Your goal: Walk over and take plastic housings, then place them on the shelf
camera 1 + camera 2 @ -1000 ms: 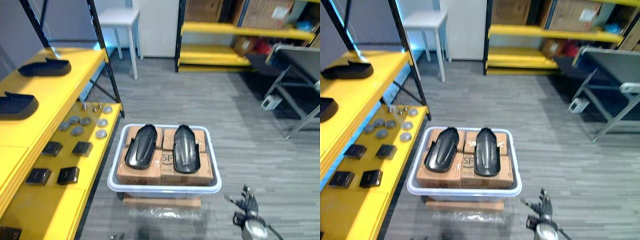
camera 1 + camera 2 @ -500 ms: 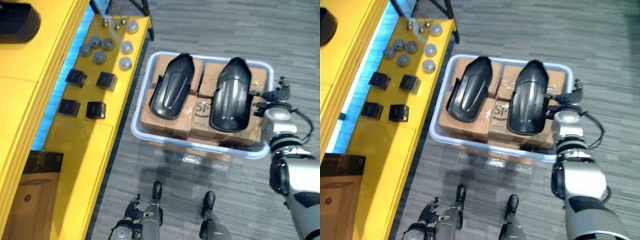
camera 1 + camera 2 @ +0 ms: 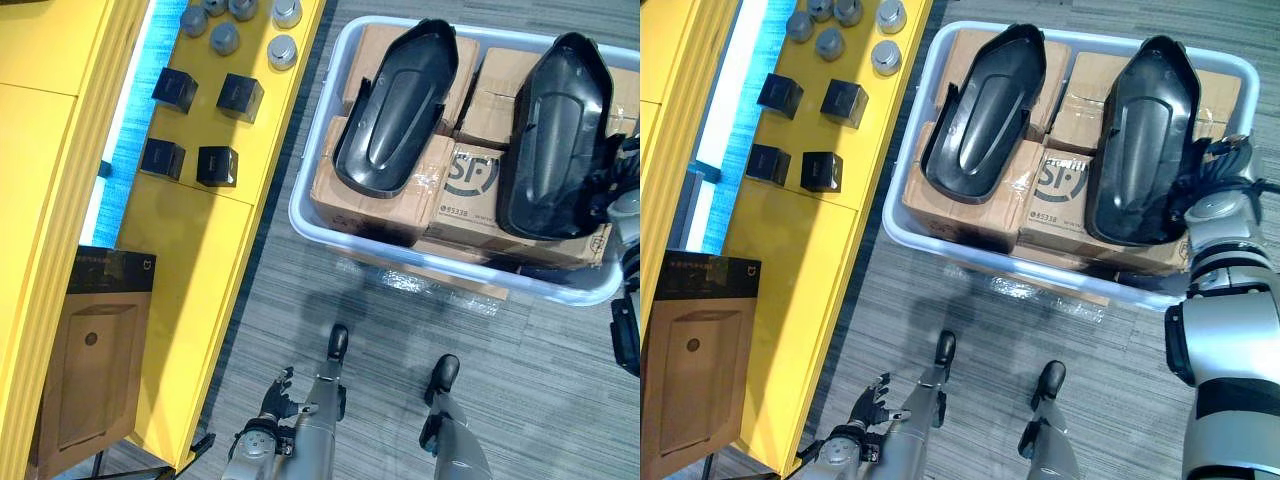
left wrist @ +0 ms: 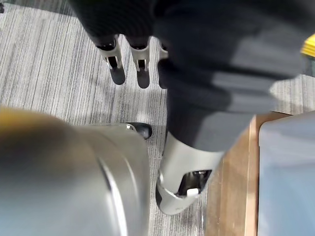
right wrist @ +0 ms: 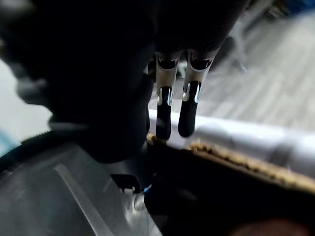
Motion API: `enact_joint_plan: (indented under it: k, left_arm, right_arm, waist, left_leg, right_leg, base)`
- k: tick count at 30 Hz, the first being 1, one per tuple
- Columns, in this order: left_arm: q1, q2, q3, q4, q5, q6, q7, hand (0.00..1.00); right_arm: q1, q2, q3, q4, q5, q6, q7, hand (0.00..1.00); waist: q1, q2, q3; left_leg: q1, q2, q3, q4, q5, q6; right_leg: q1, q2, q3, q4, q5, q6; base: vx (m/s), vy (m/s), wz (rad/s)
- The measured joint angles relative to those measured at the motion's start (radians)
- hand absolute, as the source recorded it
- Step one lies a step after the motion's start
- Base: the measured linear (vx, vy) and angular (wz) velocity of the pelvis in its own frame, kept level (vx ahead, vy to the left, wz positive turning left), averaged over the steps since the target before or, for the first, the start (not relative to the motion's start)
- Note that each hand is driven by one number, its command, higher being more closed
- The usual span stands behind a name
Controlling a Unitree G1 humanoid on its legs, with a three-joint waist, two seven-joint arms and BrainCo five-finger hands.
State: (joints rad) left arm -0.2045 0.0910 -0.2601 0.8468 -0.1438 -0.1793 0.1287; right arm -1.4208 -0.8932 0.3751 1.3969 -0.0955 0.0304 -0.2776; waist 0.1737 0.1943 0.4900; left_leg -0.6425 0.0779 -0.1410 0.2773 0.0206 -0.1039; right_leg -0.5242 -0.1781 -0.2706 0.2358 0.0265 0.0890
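My right robot hand has its fingers straight and grips nothing, just beside the outer edge of the right plastic housing. Both housings, the left one too, lie on cardboard boxes in a pale bin beside the yellow shelf. My left robot hand hangs low over the floor (fingers relaxed, holding nothing).

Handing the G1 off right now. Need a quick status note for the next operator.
Left hand: open, empty, low beside the yellow shelf.
Right hand: open, fingers straight at the outer edge of the right housing, no grasp yet.
Left housing and the right housing lie on cardboard boxes in the bin.
Done: robot stands at the bin.
Left: grasp, lift and shelve both.
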Motion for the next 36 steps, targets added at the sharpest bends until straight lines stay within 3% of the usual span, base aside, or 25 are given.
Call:
enact_joint_plan:
  k: [6, 10, 12, 18, 20, 25, 28, 32, 36]
  left_arm:
    - [-0.01, -0.04, 0.003, -0.007, -0.01, 0.032, 0.002, 0.0]
    - [-0.007, -0.064, -0.004, -0.078, -0.009, 0.046, 0.027, 0.0]
    - [0.009, -0.063, -0.012, -0.212, -0.01, 0.045, 0.046, 0.0]
    - [0.077, -0.021, 0.004, -0.658, -0.034, 0.001, 0.087, 0.0]
    - [0.1, -0.004, 0.007, -0.77, -0.051, -0.01, 0.098, 0.0]
    - [0.105, 0.007, -0.007, -0.825, -0.079, -0.004, 0.105, 0.0]
    - [0.094, 0.006, -0.041, -0.825, -0.14, 0.006, 0.103, 0.0]
    - [0.009, 0.005, -0.091, -0.761, -0.329, 0.025, 0.078, 0.0]
    - [-0.07, 0.004, -0.136, -0.648, -0.507, 0.054, 0.078, 0.0]
  right_arm:
    - [0.006, 0.02, 0.039, -0.056, -0.117, 0.027, 0.022, 1.0]
    - [0.066, 0.084, -0.029, -0.095, -0.169, 0.062, 0.012, 1.0]
    - [0.121, 0.136, -0.132, -0.119, -0.168, 0.068, -0.01, 1.0]
    - [0.227, 0.212, -0.258, -0.277, -0.221, 0.068, -0.118, 1.0]
    - [0.297, 0.25, -0.282, -0.39, -0.277, 0.068, -0.145, 1.0]
    - [0.475, 0.358, -0.364, -0.642, -0.347, 0.069, -0.164, 1.0]
    - [0.603, 0.431, -0.364, -0.783, -0.401, 0.069, -0.164, 1.0]
    - [0.69, 0.489, -0.34, -0.926, -0.504, 0.072, -0.149, 1.0]
    - [0.722, 0.57, -0.277, -1.055, -0.527, 0.074, -0.143, 1.0]
  waist:
    - [-0.023, -0.005, 0.0]
    - [-0.035, -0.014, 0.0]
    - [-0.05, -0.015, 0.001]
    - [-0.106, -0.025, -0.002]
    - [-0.112, -0.048, -0.049]
    - [-0.136, -0.109, -0.115]
    - [-0.154, -0.126, -0.175]
    - [-0.162, -0.129, -0.244]
    - [-0.189, -0.142, -0.294]
  left_leg:
    - [0.027, 0.0, -0.012, -0.059, 0.037, -0.013]
    - [0.095, 0.004, -0.009, -0.125, 0.075, -0.023]
    - [0.161, 0.008, -0.013, -0.165, 0.093, -0.023]
    - [0.307, 0.012, -0.025, -0.218, 0.106, -0.021]
    - [0.357, 0.018, -0.014, -0.256, 0.109, -0.018]
    - [0.44, 0.031, -0.002, -0.311, 0.116, -0.018]
    - [0.492, 0.03, 0.006, -0.326, 0.117, -0.02]
    - [0.561, 0.04, 0.032, -0.355, 0.117, -0.02]
    - [0.602, 0.052, 0.063, -0.363, 0.117, -0.02]
  right_leg:
    - [-0.019, -0.016, -0.02, 0.074, -0.045, -0.014]
    - [0.003, -0.023, -0.021, 0.106, -0.065, -0.02]
    - [0.056, -0.021, -0.03, 0.099, -0.065, -0.021]
    - [0.219, -0.01, -0.049, 0.029, -0.063, -0.019]
    - [0.261, -0.001, -0.046, -0.002, -0.062, -0.017]
    - [0.332, 0.014, -0.044, -0.044, -0.06, -0.015]
    - [0.393, 0.014, -0.043, -0.078, -0.058, -0.011]
    - [0.461, 0.031, -0.035, -0.134, -0.04, -0.01]
    - [0.493, 0.046, -0.006, -0.164, -0.028, -0.015]
  base:
    - [0.01, -0.077, 0.14]
    - [0.01, -0.097, 0.04]
    - [0.02, -0.094, 0.07]
    - [0.02, -0.048, 0.07]
    - [0.05, -0.019, -0.1]
    - [0.08, -0.022, -0.04]
    - [0.1, -0.009, -0.02]
    - [0.06, -0.017, -0.13]
    - [0.01, -0.011, -0.21]
